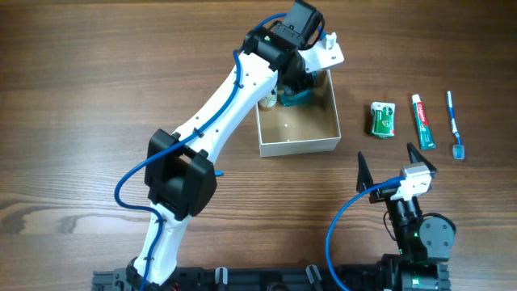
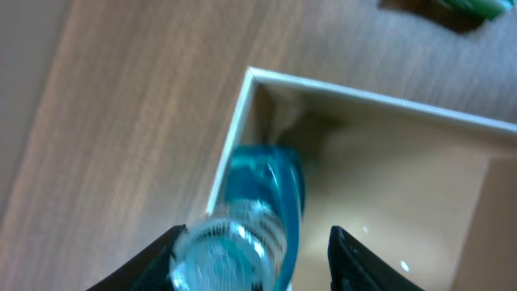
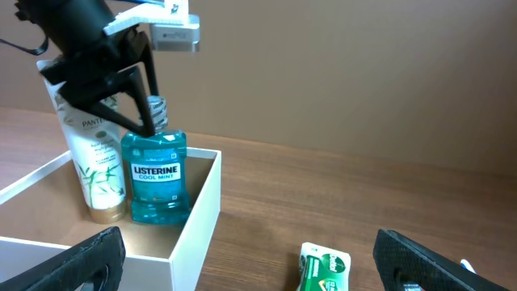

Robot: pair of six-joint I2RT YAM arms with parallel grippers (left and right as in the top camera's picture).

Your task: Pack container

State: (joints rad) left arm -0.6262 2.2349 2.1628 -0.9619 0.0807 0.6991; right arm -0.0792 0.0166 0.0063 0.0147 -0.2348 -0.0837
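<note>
Right wrist view: bottle [image 3: 157, 182] reads LISTERINE COOL MINT, inside container [image 3: 199, 212].

The container [image 1: 300, 146] [image 2: 367, 99] [image 3: 199, 217] is a square, shallow box with white outer walls and a tan cardboard inside. It sits flat on the wooden table, open top up, toward the far side near the middle and turned slightly askew. In its far left corner a blue mouthwash bottle [image 1: 296, 99] [image 2: 262, 190] [image 3: 157, 182] and a white tube [image 3: 95, 174] stand upright side by side; the rest of its floor is bare.
</note>
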